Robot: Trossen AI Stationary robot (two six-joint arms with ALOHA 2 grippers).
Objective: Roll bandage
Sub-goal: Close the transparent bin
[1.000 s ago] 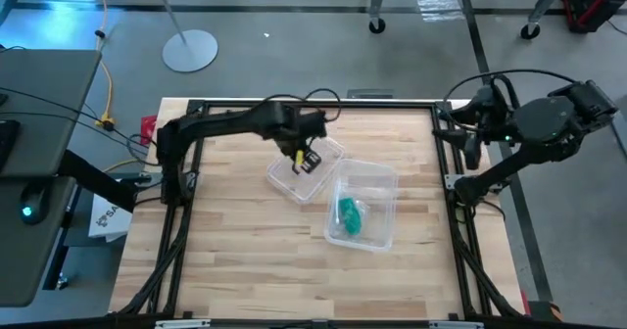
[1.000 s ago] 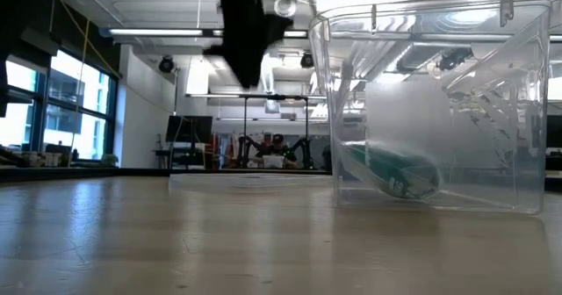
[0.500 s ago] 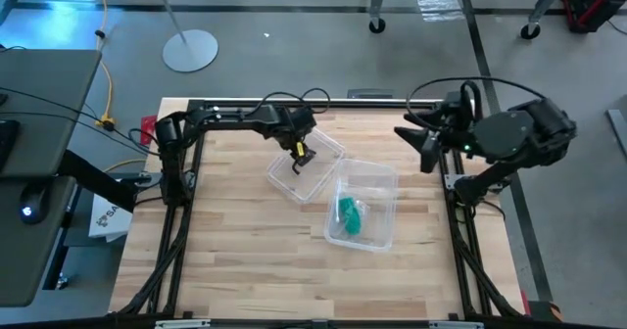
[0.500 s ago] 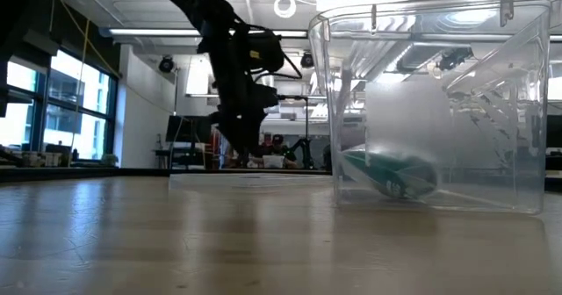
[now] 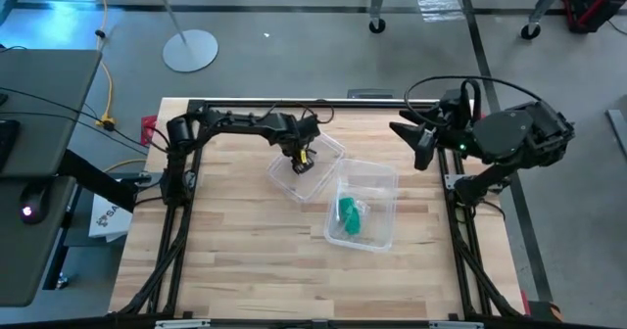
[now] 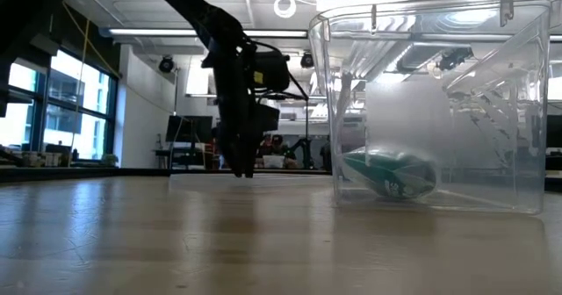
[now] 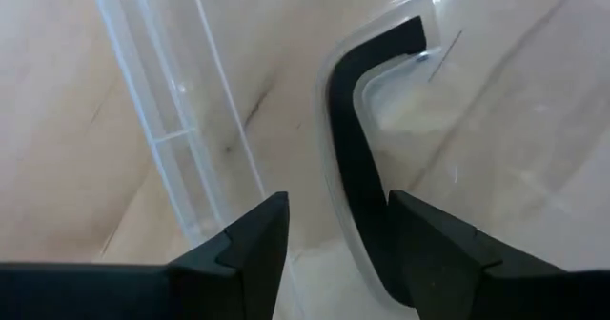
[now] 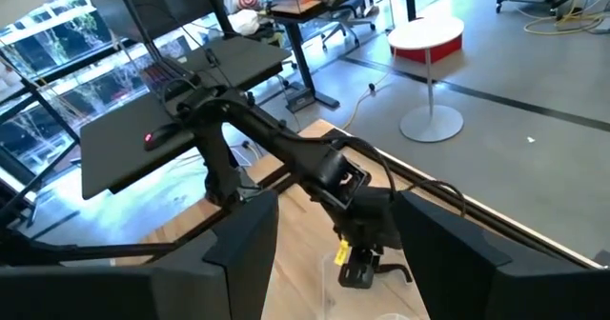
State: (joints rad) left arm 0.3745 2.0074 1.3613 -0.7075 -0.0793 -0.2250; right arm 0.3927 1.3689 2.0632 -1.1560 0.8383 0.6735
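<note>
A green bandage [image 5: 348, 213], bunched up, lies on the floor of a clear plastic box [image 5: 377, 187] at mid-table; the low view shows the bandage [image 6: 386, 172] through the box's wall [image 6: 492, 93]. Left of the box, a clear lid [image 5: 315, 177] with a black handle [image 7: 353, 149] lies flat on the table. My left gripper [image 5: 302, 160] points down at the lid, open, with one finger on each side of the handle. My right gripper [image 5: 413, 141] hangs high over the table's right edge, open and empty. My left gripper comes at the lid from above with its fingers on either side of the black handle [image 7: 367, 234], lying across it. The handle runs close along one finger [image 7: 429, 253]; whether that finger touches it I cannot tell. The lid lies flat on the table.
Black frame rails [image 5: 186, 202] run along the wooden table's left, far and right edges. Bare wood [image 5: 255, 260] spreads over the near half. Beyond the far edge stand a small round white table and a desk at the left.
My left gripper has come down from well above the lid until its fingertips are at the lid's handle. My right arm has swung in from beyond the table's right edge toward the table's middle, and its gripper now points toward the left arm.
</note>
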